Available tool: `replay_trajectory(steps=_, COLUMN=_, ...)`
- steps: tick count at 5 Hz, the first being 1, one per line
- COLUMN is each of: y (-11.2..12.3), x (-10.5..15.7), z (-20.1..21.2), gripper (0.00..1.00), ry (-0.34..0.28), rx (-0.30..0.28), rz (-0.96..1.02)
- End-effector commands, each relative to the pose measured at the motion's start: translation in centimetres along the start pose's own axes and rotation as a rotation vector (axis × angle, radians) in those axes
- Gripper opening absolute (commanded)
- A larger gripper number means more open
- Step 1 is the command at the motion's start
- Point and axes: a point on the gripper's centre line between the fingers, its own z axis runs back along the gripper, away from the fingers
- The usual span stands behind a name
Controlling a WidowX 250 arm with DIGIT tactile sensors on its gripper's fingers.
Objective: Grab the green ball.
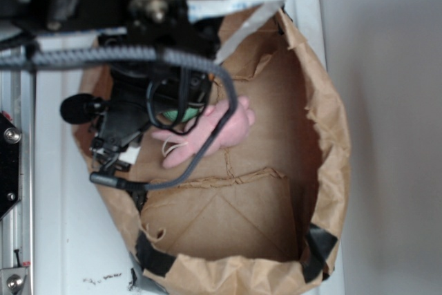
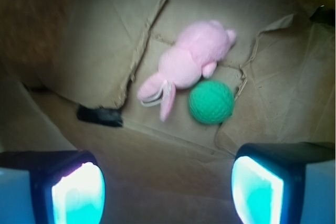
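The green ball (image 2: 211, 102), small and knitted, lies on the floor of a brown paper bag (image 2: 94, 40), touching the pink plush bunny (image 2: 186, 62) on the bunny's lower right. In the exterior view only a sliver of the green ball (image 1: 168, 115) shows behind the arm's cables, next to the bunny (image 1: 222, 131). My gripper (image 2: 167, 190) hangs above the bag floor, open, its two glowing cyan pads wide apart with nothing between them. The ball lies ahead of the gripper, slightly right of centre.
The bag's paper walls (image 1: 330, 136) rise all around the toys. Black tape (image 2: 100, 115) marks a fold on the bag floor left of the bunny. The bag stands on a white surface (image 1: 55, 240), with a metal rail (image 1: 12, 170) at the left.
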Motion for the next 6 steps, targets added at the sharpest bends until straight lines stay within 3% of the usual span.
replay_trajectory(steps=1, y=-0.2, x=0.4, z=0.7, gripper=1.0, ry=-0.022, rx=0.024, rz=-0.028)
replay_trajectory(steps=4, y=-0.2, x=0.4, z=0.7, gripper=1.0, ry=-0.022, rx=0.024, rz=-0.028)
replay_trajectory(steps=5, y=0.6, x=2.4, z=-0.4, gripper=1.0, ry=-0.062, rx=0.064, rz=-0.05)
replay_trajectory(steps=6, y=1.7, x=3.6, z=-1.1, gripper=1.0, ry=-0.039, rx=0.03, rz=-0.095)
